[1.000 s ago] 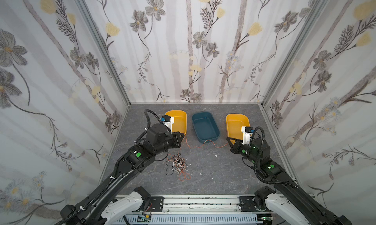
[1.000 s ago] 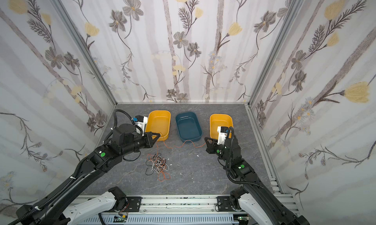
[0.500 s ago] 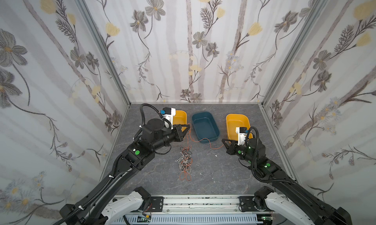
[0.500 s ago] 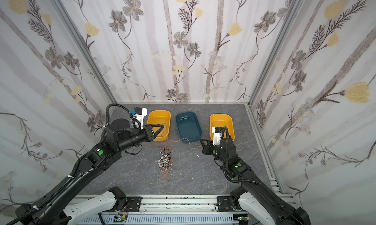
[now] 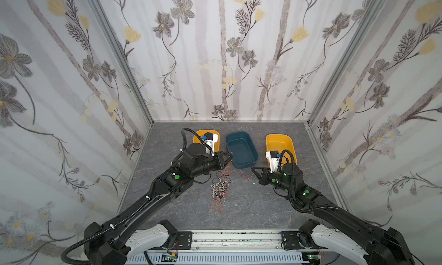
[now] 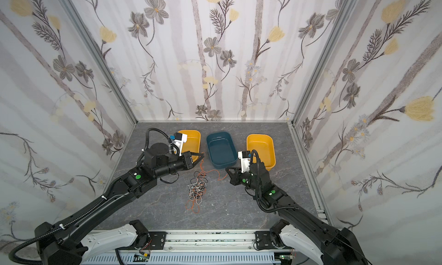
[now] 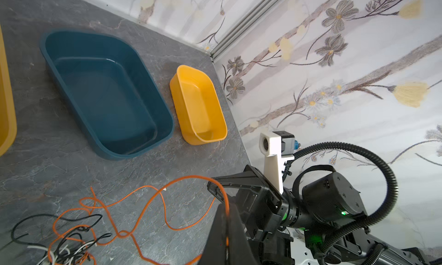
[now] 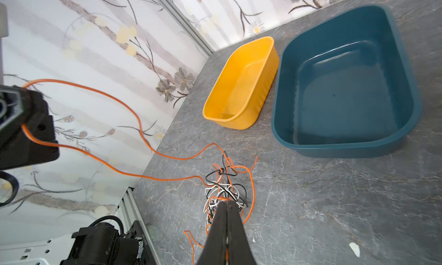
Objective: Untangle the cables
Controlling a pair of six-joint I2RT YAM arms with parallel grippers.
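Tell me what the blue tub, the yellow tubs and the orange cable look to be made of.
Blue tub: likely moulded plastic, glossy; light glints on its smooth rounded floor.
Yellow tubs, left and right: the same kind of plastic, semi-gloss, with ribbed walls.
Orange cable: probably plastic-sheathed wire, matte; it droops in loose curves.

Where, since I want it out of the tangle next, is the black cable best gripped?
Probably the black cable at its open loop on the bin-side edge of the tangle. There it lies flat on the table, apart from the knotted middle. Come straight down and close across the strand; a sideways approach would likely catch the orange cable.
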